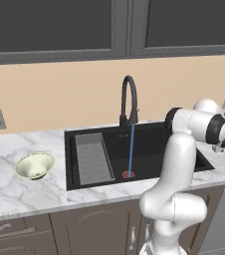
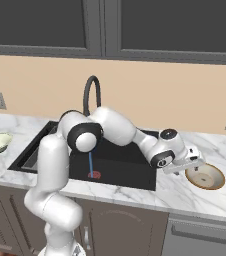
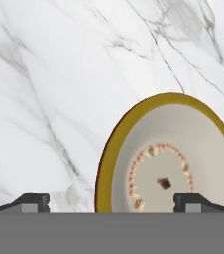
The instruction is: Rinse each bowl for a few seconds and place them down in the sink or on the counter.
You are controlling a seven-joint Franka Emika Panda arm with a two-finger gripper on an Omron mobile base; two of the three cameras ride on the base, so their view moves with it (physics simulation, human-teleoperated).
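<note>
Left base view: rose nearest the camera at lower right, the white arm [image 1: 176,164], elbow bent, hand reaching off to the right. Behind it sat the black sink [image 1: 154,144] with grey ribbed rack [image 1: 90,158], red drain [image 1: 128,174] and arched faucet [image 1: 128,99]; thin blue stream of water [image 1: 131,149] already running onto the drain. Well to the left on the marble counter [image 1: 15,191] lay the pale cream-green bowl [image 1: 34,165], upright, mouth facing up.

Right base view: stretched rightward over the sink's right edge, same arm, with the gripper [image 2: 189,164] low over the counter, just beside the left rim of the shallow beige bowl [image 2: 205,177]. Sat upright, that bowl, mouth up, well right of the sink; being round, no long axis to speak of. Cream-green bowl seen far left.

Hand view: stood wide apart at the bottom, two dark fingertips [image 3: 32,201], nothing between them but bowl rim and marble; gripper open and empty. Looked down on the beige bowl, brownish rim straddled by the jaws, reddish dotted ring and a dark speck inside.

Judged early in the task: neither bowl in the sink or under the stream, both left to rinse and set down. Looked like an approach to grasp the beige bowl's rim.
</note>
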